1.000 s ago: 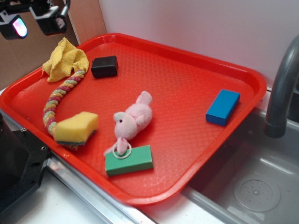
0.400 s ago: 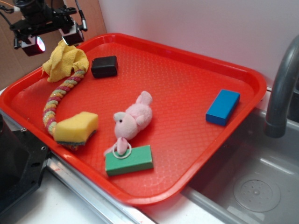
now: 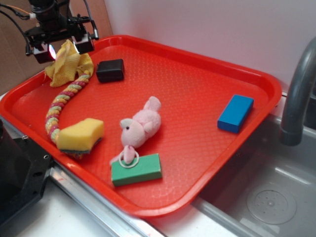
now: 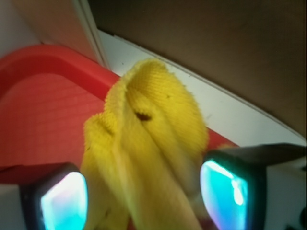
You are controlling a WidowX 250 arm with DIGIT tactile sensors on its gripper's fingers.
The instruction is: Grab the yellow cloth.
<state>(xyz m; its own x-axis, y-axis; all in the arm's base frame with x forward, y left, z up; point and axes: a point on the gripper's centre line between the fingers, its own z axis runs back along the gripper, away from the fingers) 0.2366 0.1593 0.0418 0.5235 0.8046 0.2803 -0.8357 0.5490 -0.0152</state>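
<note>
The yellow cloth (image 3: 68,66), bunched at the red tray's (image 3: 197,98) far-left corner, is straddled by the spread gripper (image 3: 64,45) (pads not yet closed), so a centred pinch on the raised fold is advised.

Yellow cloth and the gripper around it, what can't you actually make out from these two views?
- Contact: in the wrist view the yellow cloth sits between the glowing pads of the gripper, but blur hides whether they press it.
- Cloth's lower end: cut off by the wrist view's bottom edge.
- Exterior view: the gripper covers the top of the cloth.
- The braided rope end is tucked beneath the cloth.
</note>
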